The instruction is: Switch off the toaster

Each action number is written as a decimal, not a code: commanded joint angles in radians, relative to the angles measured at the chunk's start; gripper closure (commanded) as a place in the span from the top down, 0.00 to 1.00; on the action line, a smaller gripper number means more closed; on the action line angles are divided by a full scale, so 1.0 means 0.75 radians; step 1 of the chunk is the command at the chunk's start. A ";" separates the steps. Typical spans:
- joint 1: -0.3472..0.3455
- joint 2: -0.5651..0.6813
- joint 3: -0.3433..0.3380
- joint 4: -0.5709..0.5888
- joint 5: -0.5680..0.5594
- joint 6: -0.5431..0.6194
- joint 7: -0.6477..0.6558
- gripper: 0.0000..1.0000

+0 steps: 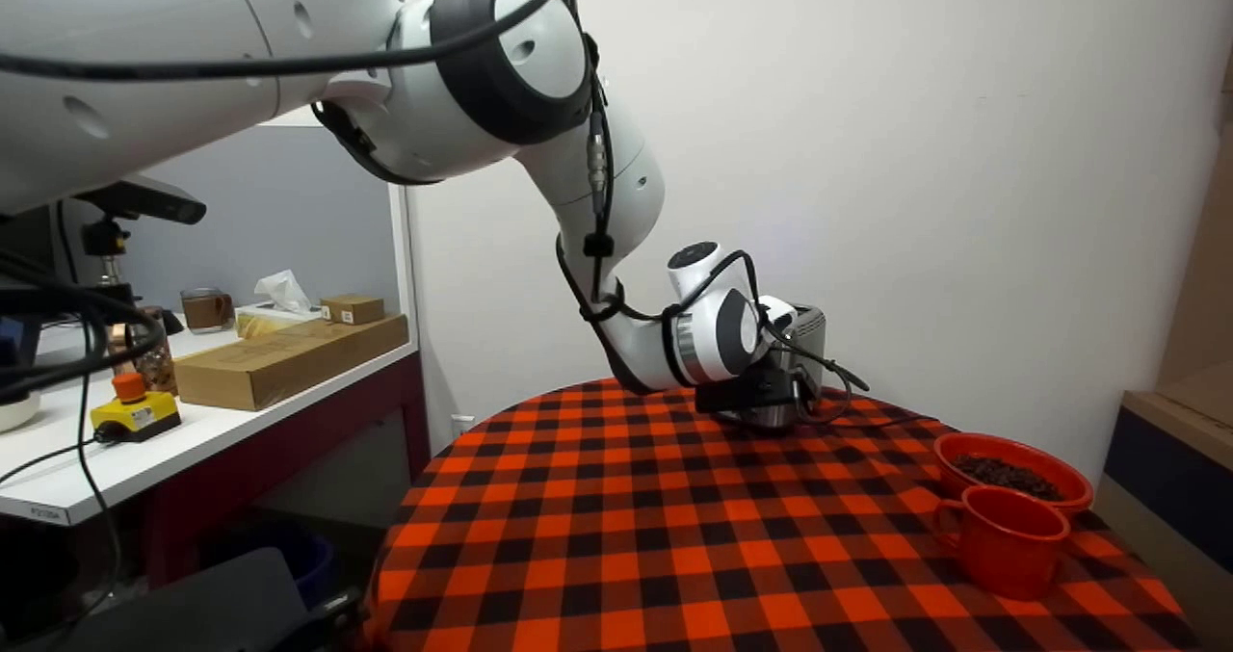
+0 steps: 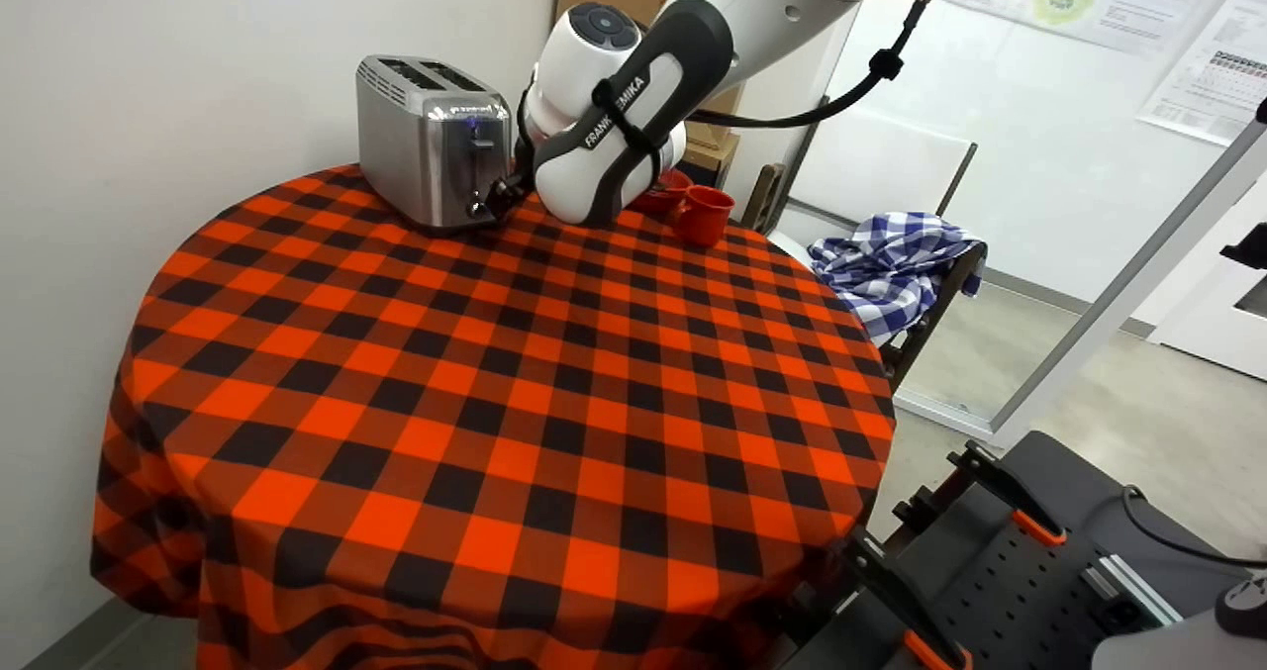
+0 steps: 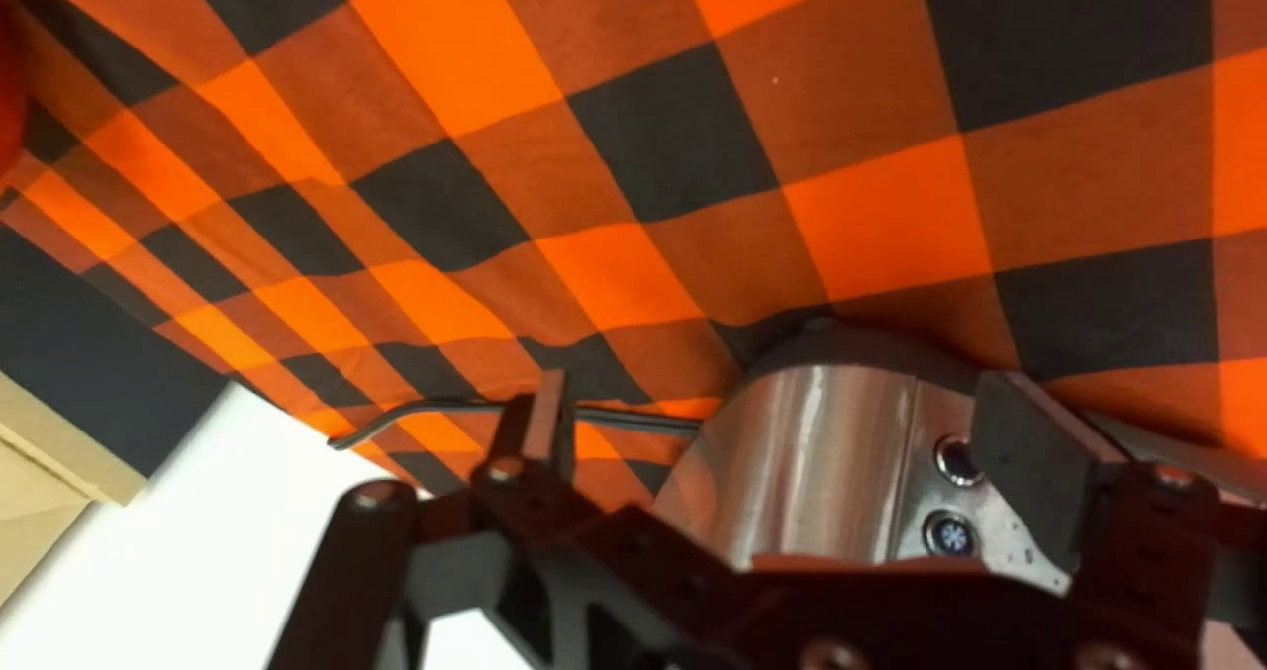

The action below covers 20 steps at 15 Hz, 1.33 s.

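The silver toaster [image 1: 814, 339] stands at the far edge of the table by the wall. In an exterior view its end panel with lever and controls faces my arm, and the toaster [image 2: 401, 145] shows its slots on top. My gripper [image 2: 503, 195] is low at that end panel. In the wrist view my gripper [image 3: 777, 408] has its fingers wide apart around the toaster's rounded corner [image 3: 792, 452]. The right finger overlaps a dark round button [image 3: 956, 460]; a snowflake button [image 3: 950, 533] sits beside it. I cannot tell whether the finger touches the panel. Nothing is held.
A red bowl of dark beans [image 1: 1069, 488] and a red cup [image 1: 1016, 546] stand on the checked tablecloth [image 1: 616, 536]. A black cord [image 3: 436, 408] runs behind the left finger. The white wall [image 2: 247, 47] is close behind the toaster. A chair with a blue checked cloth [image 2: 896, 264] stands beside the table.
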<state>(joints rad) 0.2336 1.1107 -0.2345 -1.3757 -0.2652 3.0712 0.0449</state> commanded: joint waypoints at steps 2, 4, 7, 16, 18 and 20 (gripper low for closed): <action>-0.148 -0.121 0.231 -0.014 -0.019 -0.320 -0.305 1.00; -0.163 -0.178 0.253 -0.028 0.001 -0.473 -0.338 1.00; -0.107 -0.283 0.189 -0.080 -0.011 -0.664 -0.235 1.00; 0.073 -0.614 0.203 -0.375 -0.019 -0.962 0.185 1.00; 0.052 -0.670 0.264 -0.432 0.052 -0.992 0.212 1.00; 0.013 -0.716 0.315 -0.473 0.140 -1.032 0.227 1.00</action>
<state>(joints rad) 0.2830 0.6584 -0.0459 -1.6453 -0.2368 2.3376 0.1956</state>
